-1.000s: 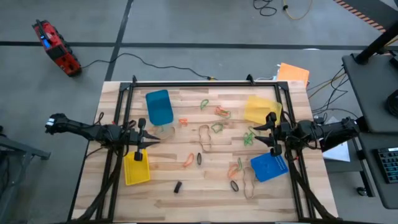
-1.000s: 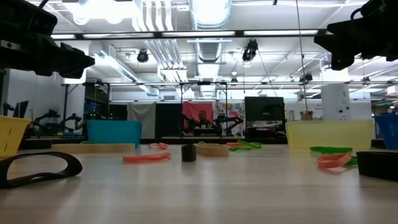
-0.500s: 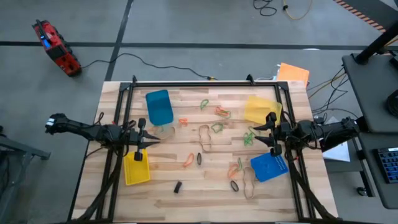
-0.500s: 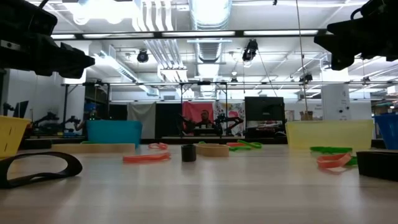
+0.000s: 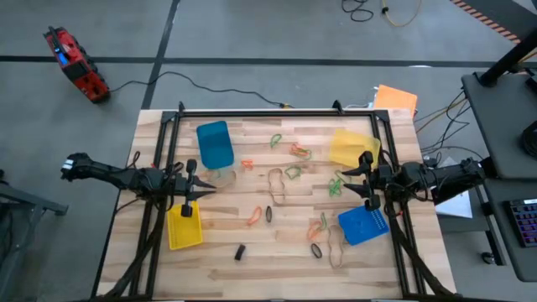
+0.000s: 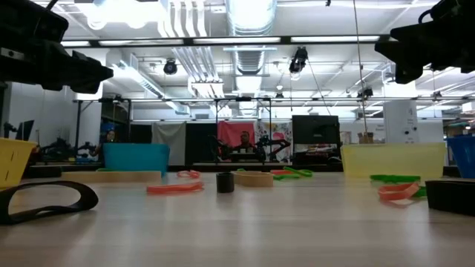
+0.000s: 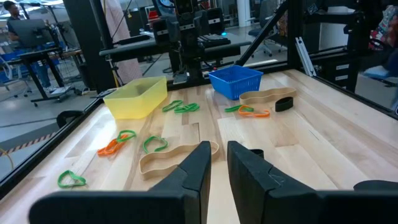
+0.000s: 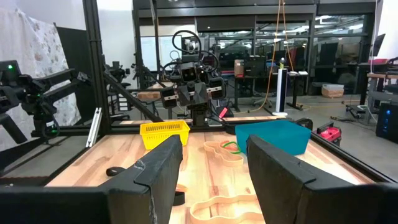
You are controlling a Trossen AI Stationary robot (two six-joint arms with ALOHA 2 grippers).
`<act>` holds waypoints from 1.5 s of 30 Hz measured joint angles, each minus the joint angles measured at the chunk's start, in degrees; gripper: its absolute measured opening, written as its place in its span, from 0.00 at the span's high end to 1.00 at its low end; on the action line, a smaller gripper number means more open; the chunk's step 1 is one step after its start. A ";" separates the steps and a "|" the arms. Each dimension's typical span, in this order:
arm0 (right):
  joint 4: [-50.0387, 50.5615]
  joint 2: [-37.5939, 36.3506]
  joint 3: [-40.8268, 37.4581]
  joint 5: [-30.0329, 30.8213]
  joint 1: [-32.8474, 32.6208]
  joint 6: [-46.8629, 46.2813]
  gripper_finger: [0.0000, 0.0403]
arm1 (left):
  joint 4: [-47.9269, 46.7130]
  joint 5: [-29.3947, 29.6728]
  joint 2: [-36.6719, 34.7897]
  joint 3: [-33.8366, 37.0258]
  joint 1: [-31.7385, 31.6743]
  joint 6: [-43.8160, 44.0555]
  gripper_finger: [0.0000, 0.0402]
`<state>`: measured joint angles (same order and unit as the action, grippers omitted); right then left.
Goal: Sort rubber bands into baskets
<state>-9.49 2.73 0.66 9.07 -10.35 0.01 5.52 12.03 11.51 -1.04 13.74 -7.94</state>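
Four baskets stand on the wooden table: a blue basket (image 5: 215, 144) far left, a yellow basket (image 5: 352, 147) far right, a yellow basket (image 5: 184, 226) near left and a blue basket (image 5: 362, 224) near right. Several rubber bands lie loose between them, among them a green one (image 5: 293, 172), an orange one (image 5: 254, 216), a tan one (image 5: 275, 183) and a black one (image 5: 268, 214). My left gripper (image 5: 210, 186) hovers level at the left side, shut and holding nothing (image 7: 219, 155). Level at the right side, my right gripper (image 5: 344, 181) is open with nothing between its fingers (image 8: 214, 155).
A small black rubber band lies near the front edge. A black metal frame (image 5: 277, 112) borders the table. An orange sheet (image 5: 394, 99) lies past the far right corner. Beyond the table, people sit at desks (image 6: 243, 141).
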 joint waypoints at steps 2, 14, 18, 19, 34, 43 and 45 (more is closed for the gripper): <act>-0.01 -0.01 0.01 -0.01 0.00 0.00 0.56 | 0.00 0.00 -0.01 0.00 -0.01 0.00 0.90; -5.03 -0.01 -0.01 -0.21 -0.01 -2.26 0.56 | 2.25 4.81 -0.02 0.00 -0.05 -42.26 0.90; -8.61 0.01 -0.01 -3.22 0.00 -3.25 0.56 | 2.87 5.49 0.07 0.00 -0.09 -48.24 0.90; -10.24 0.12 -0.01 -3.54 -0.02 -3.55 0.56 | 3.64 5.46 0.07 0.00 -0.06 -48.32 0.90; -13.28 21.44 13.58 13.32 0.18 -1.94 0.56 | 21.17 -6.64 0.52 0.00 -0.08 21.68 0.90; 9.49 40.97 31.39 19.53 2.53 -13.13 0.56 | 23.78 -4.28 0.59 0.00 -0.06 22.73 0.90; 15.79 44.71 34.61 19.40 2.96 -17.65 0.56 | 24.03 -0.68 0.57 0.00 -0.06 22.86 0.90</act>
<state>6.30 47.45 35.27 28.47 -7.39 -17.64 29.55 11.36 12.08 -1.04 13.67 14.92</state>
